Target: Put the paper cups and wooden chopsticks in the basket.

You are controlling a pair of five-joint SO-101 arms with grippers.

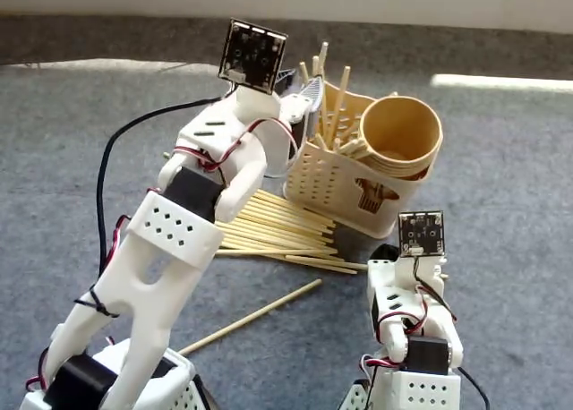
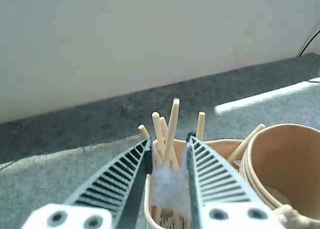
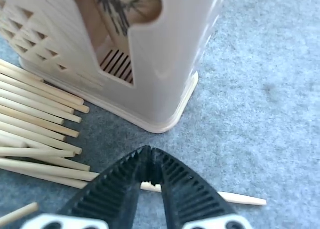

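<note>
The basket [image 1: 336, 173] stands on the grey carpet [image 1: 501, 213] ahead of both arms. The paper cups [image 1: 400, 132] sit nested in its right-hand part, mouths upward. A bundle of upright chopsticks [image 1: 338, 106] occupies the left-hand part, their ends projecting above the rim.

The left gripper [image 2: 168, 141] hangs over the basket at this bundle. Its jaws are parted, one on each side of several projecting sticks. The gap is wider than the sticks, and no pinch is evident.

A pile of loose chopsticks [image 1: 277, 231] lies on the carpet against the basket's front left side, roughly parallel to one another. A single chopstick [image 1: 255, 316] lies apart from the pile, nearer the arm bases, at an angle.

The right gripper [image 3: 151, 151] points down at the carpet just in front of the basket's near corner. Its jaws are clenched, tips meeting. One stray chopstick [image 3: 240, 199] lies flat on the carpet and passes beneath the closed tips; whether it is pinched cannot be determined.
</note>
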